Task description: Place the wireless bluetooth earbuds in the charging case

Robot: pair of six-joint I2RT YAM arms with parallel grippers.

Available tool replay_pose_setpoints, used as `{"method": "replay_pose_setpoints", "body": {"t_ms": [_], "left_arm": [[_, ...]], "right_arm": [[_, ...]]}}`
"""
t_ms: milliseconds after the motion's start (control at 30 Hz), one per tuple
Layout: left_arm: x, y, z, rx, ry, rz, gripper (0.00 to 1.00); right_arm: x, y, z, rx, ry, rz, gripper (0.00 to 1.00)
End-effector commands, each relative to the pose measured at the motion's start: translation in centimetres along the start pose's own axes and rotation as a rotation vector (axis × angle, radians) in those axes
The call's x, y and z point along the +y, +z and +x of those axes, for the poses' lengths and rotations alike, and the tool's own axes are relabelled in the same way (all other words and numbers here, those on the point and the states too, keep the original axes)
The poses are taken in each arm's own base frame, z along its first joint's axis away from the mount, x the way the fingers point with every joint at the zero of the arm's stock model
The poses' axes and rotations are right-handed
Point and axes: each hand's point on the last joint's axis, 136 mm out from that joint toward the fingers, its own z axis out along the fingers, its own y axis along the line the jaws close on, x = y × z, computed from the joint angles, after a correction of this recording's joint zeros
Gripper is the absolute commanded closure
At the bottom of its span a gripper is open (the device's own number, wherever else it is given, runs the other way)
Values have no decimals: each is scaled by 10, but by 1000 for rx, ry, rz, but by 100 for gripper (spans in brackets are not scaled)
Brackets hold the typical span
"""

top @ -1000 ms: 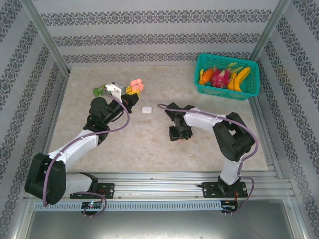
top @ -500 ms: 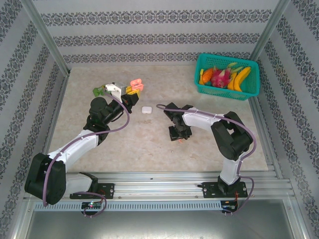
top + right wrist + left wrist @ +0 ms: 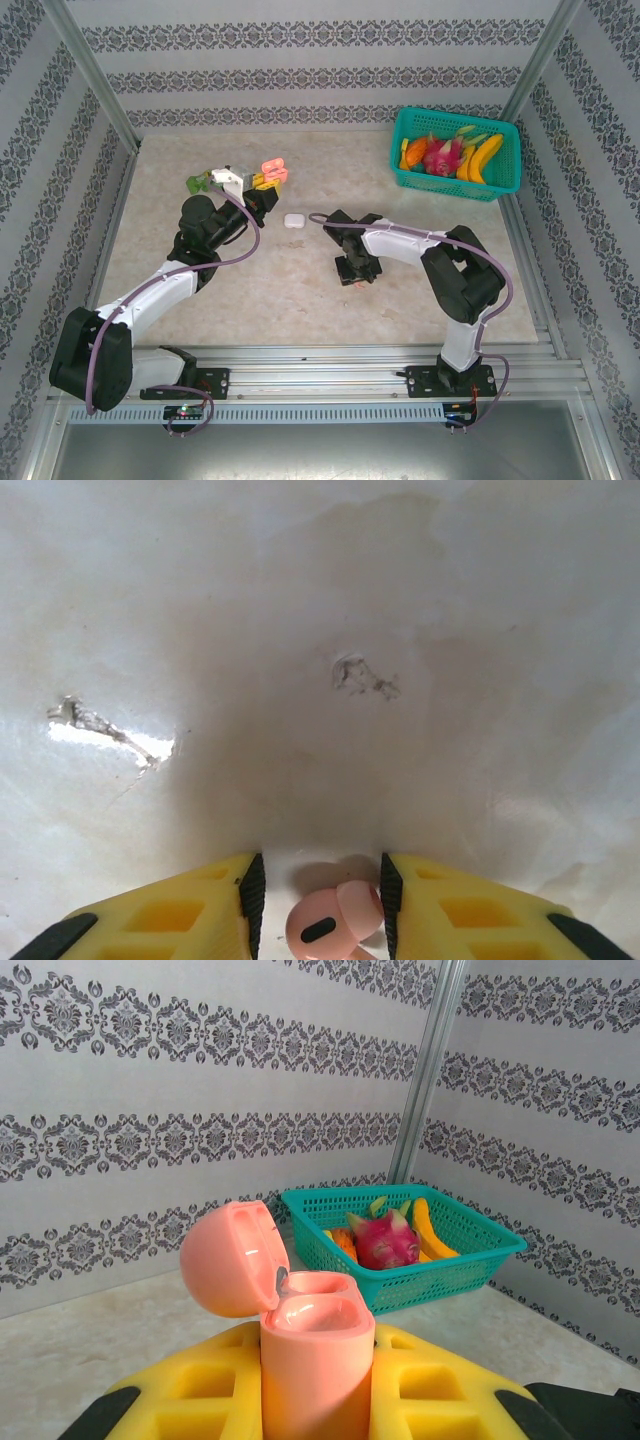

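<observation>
My left gripper (image 3: 318, 1385) is clamped on the pink charging case (image 3: 318, 1345), which stands upright between the yellow fingers (image 3: 190, 1400) with its lid flipped open. Right gripper (image 3: 320, 900) sits low over the table (image 3: 300, 630) with the jaws fairly narrow. A pink earbud (image 3: 333, 922) lies right between the pads (image 3: 250, 895), up against one with a sliver of gap at the other, so no squeeze on it.

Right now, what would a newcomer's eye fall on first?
The open pink case, gripped upright in the left hand with its lid flipped back, stands out most. A pink earbud lies on the table between the right hand's yellow fingers. A teal basket of fruit sits at the far right corner.
</observation>
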Motion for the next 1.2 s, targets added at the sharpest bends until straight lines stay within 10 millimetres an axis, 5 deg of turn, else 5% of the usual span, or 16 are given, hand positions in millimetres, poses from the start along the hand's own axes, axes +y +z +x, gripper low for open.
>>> {"method": "replay_pose_setpoints", "body": {"t_ms": [0, 400, 600, 1167], "left_arm": [[-4, -1, -28, -74, 32, 19, 100], [-4, -2, -27, -74, 27, 21, 100], [-5, -3, -28, -77, 27, 23, 100], [-5, -3, -29, -83, 23, 26, 100]], "right_arm": [[0, 1, 12, 36, 11, 32, 62], [-5, 6, 23, 43, 145, 59, 72], [-5, 7, 26, 27, 174, 86, 64], [-1, 2, 32, 15, 174, 87, 64]]}}
